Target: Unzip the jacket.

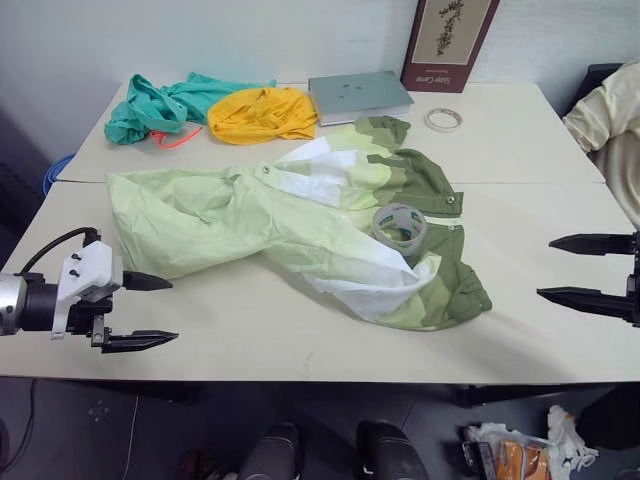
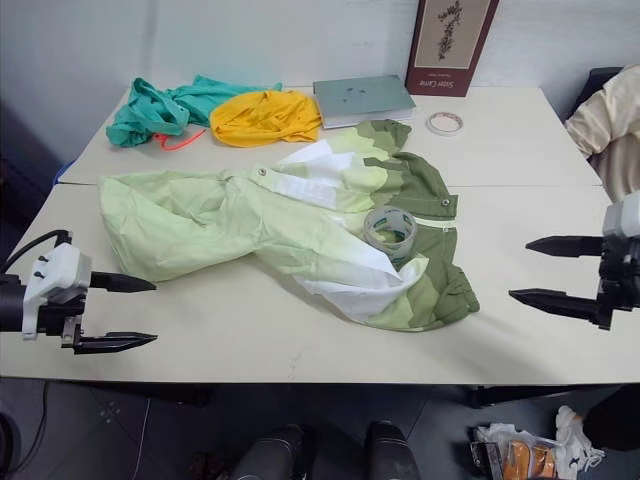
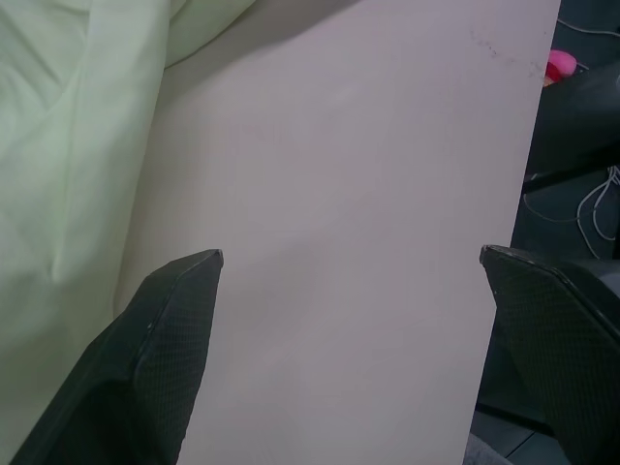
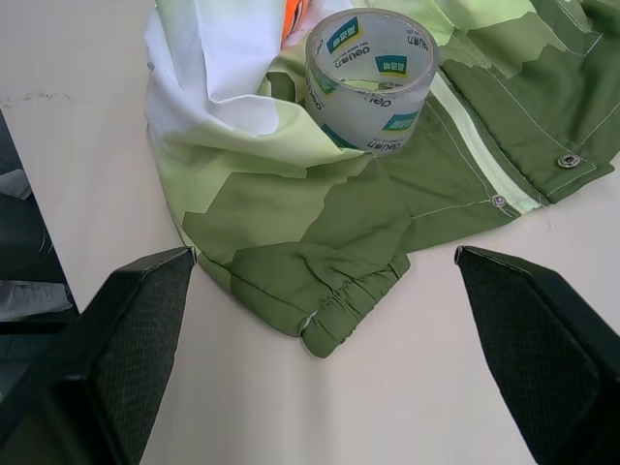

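Across the middle of the pale rectangular table (image 1: 250, 340), the thin hooded jacket in pale green, white and olive bands (image 1: 240, 215) is spread crumpled, with a clear roll of tape (image 1: 400, 226) resting on it. The left gripper (image 1: 140, 311) and right gripper (image 2: 537, 270) are held spread wide and empty at either side, apart from the fabric.

hidden: part of jacket (image 1: 300, 215) zipper in folds | cut off: framed picture (image 1: 450, 42) top

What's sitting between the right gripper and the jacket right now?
Nothing: bare table separates the open right gripper from the jacket, clearest in the right eye view. A roll of clear tape rests on the jacket itself, farther in.
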`<state>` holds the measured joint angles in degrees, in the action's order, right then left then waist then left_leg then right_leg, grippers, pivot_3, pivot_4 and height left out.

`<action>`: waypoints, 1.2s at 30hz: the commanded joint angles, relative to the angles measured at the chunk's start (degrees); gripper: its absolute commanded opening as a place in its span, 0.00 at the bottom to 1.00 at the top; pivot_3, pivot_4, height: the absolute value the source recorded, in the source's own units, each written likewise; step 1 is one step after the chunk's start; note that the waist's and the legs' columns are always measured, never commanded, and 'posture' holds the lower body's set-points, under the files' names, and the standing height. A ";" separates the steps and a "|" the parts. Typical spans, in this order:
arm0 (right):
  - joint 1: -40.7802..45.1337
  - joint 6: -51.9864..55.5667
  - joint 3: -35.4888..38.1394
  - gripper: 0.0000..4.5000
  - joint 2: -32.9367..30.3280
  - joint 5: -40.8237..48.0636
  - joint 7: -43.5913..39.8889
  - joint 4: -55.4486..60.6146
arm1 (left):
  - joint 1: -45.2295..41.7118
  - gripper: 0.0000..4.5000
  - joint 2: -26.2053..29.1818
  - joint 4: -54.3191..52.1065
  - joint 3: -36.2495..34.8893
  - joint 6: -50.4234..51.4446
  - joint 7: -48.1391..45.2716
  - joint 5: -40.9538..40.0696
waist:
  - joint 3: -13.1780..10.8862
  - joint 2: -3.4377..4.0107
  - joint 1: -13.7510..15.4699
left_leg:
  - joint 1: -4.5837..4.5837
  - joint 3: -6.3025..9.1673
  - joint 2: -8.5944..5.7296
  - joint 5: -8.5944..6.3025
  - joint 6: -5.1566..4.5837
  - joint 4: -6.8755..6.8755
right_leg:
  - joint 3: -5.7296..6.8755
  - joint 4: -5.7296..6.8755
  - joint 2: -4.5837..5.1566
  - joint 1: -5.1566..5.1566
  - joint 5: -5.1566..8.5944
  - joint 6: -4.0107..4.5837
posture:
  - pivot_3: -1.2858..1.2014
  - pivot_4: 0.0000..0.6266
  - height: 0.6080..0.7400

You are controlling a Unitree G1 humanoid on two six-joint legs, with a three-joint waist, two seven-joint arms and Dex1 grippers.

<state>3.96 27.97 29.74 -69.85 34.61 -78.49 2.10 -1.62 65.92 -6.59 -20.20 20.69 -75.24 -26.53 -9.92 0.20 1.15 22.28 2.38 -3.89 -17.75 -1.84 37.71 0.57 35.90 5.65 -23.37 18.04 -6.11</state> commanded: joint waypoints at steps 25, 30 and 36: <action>5.22 3.57 -2.09 1.00 3.84 1.91 6.90 7.44 | -5.07 1.00 -3.08 -8.16 -1.21 14.58 3.80 -10.31 | 0.00 0.00 0.00 | 0.00 -0.01 0.00 0.00 0.02 0.05 | -0.01 0.06 -0.01 0.00 0.00 0.00 | 0.52 0.24 1.00; 16.16 1.45 -12.02 1.00 3.25 -1.96 8.62 9.13 | -15.61 1.00 -6.39 -9.76 3.11 19.67 6.95 -15.98 | 0.00 0.00 -0.05 | 0.01 0.00 0.00 0.02 0.04 0.15 | 0.01 0.09 -0.03 -0.01 0.00 0.00 | 0.52 0.24 1.00; 38.50 -5.54 -32.40 1.00 10.90 -13.70 5.81 2.55 | -29.80 1.00 -14.55 -9.31 12.18 19.69 9.99 -15.19 | -0.01 -0.02 -0.36 | 0.07 0.00 -0.06 0.02 0.10 0.31 | 0.04 0.30 -0.06 -0.11 -0.01 -0.02 | 0.52 0.24 1.00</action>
<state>40.32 25.07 0.40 -59.56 23.72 -70.85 6.12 -30.21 51.53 -15.27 -9.63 41.19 -65.37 -42.27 -9.93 0.18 0.79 22.37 2.38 -3.95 -17.72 -1.73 38.04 0.62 36.20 5.56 -23.50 18.03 -6.13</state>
